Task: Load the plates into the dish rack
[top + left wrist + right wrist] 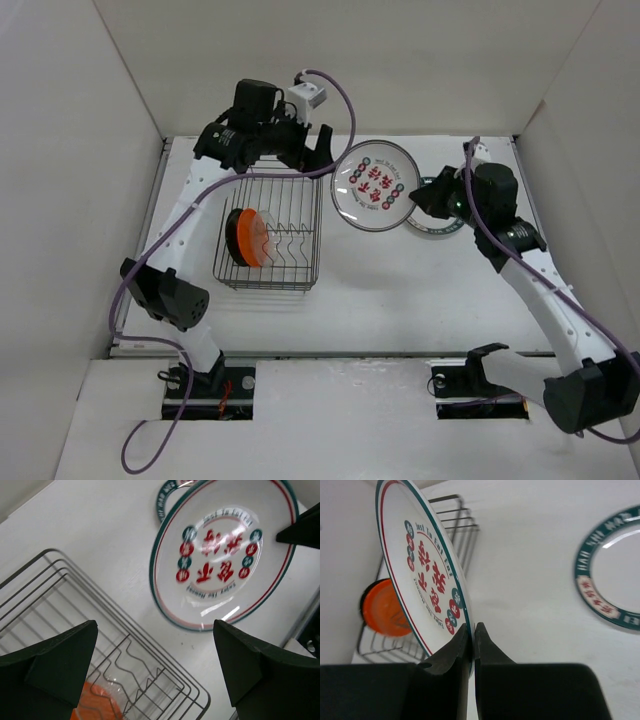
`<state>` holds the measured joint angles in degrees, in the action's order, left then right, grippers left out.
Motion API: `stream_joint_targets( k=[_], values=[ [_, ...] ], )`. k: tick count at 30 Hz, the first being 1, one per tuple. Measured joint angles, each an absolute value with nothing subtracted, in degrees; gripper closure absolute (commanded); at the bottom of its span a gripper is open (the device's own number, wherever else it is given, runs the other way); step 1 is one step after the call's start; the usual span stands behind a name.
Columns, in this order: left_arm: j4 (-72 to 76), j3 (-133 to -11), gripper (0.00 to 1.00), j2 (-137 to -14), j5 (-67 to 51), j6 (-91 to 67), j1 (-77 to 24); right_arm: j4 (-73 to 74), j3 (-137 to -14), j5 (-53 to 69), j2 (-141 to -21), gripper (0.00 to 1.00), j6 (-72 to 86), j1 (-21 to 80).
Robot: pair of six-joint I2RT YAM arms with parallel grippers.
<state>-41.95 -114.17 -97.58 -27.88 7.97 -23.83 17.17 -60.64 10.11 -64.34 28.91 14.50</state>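
Note:
My right gripper (472, 630) is shut on the rim of the white plate with red marks (427, 575). It holds that plate (377, 185) tilted on edge just right of the dish rack (265, 232). An orange plate (252, 238) stands upright in the rack's left part, with a black plate (233, 235) behind it. The green-banded plate (432, 224) lies flat on the table under the right arm. My left gripper (305, 150) hangs open over the rack's far right corner with nothing between its fingers (55, 665). In the left wrist view the held plate (222, 555) is beyond the rack (100, 645).
White walls close in the table at the back and on both sides. The green-banded plate (615, 575) lies right of the held one in the right wrist view. The rack's right-hand tines (295, 235) stand bare.

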Motion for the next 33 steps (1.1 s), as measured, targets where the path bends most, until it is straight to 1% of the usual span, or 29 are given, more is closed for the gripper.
stream_joint_targets(
  k=[3,5,8,9,11,13,14,15,17,19,21,22,23,26,28,31,33],
  values=[
    [-41.32,-116.11,0.00,-100.29,-31.90,8.51,-25.08,12.80,-58.19,16.16,-61.32,1.00,28.34,15.11],
    [-41.08,-117.16,0.04,-102.39,-34.46,8.58,-25.15,10.24,-56.80,19.18,-60.20,1.00,28.18,15.38],
    [-40.99,-117.36,0.16,-104.79,-36.73,8.45,-25.04,7.29,-54.96,21.98,-58.92,1.00,27.81,15.44],
    [-40.97,-117.38,0.31,-105.43,-37.41,8.43,-25.04,6.70,-54.65,22.74,-58.67,1.00,27.62,15.44],
    [-41.08,-117.38,0.49,-106.34,-38.70,8.51,-25.04,5.76,-54.52,23.62,-58.50,1.00,27.22,15.44],
    [-41.25,-117.38,0.73,-106.61,-40.53,8.21,-25.04,5.34,-54.52,23.88,-58.52,1.00,27.05,15.44],
    [-41.34,-117.43,0.98,-106.61,-41.39,8.10,-25.04,5.30,-54.52,23.88,-58.67,1.00,26.96,15.44],
    [-41.45,-117.56,1.00,-106.59,-42.46,8.47,-25.15,5.06,-54.52,23.75,-58.87,1.00,26.70,15.44],
    [-42.35,-117.80,1.00,-106.17,-47.00,8.69,-25.02,5.17,-54.17,22.79,-59.68,1.00,25.93,14.50],
    [-42.72,-117.75,1.00,-105.58,-47.66,9.21,-24.56,3.90,-54.17,23.64,-60.62,0.92,26.06,14.55],
    [-42.48,-116.95,1.00,-104.92,-48.53,9.39,-23.79,2.55,-54.17,24.36,-60.95,0.64,26.30,14.87],
    [-42.22,-115.90,1.00,-104.16,-49.28,9.32,-23.53,1.85,-54.17,24.62,-61.19,0.37,26.74,15.05],
    [-42.00,-114.63,1.00,-103.26,-49.28,9.13,-23.51,1.13,-54.17,24.86,-61.52,0.00,27.33,15.29],
    [-40.07,-109.54,1.00,-99.39,-47.75,7.60,-23.16,-0.56,-54.17,25.23,-62.41,0.00,27.88,15.86],
    [-39.29,-106.37,1.00,-96.20,-44.62,6.09,-22.50,-0.73,-54.17,24.40,-62.67,0.00,28.45,15.90],
    [-38.33,-102.24,1.00,-90.50,-35.18,5.02,-21.63,0.75,-54.39,19.70,-62.74,0.00,28.51,16.23],
    [-37.15,-98.24,1.00,-85.38,-25.23,4.75,-22.00,3.70,-55.07,14.85,-63.07,0.00,28.47,16.45]
  ],
)
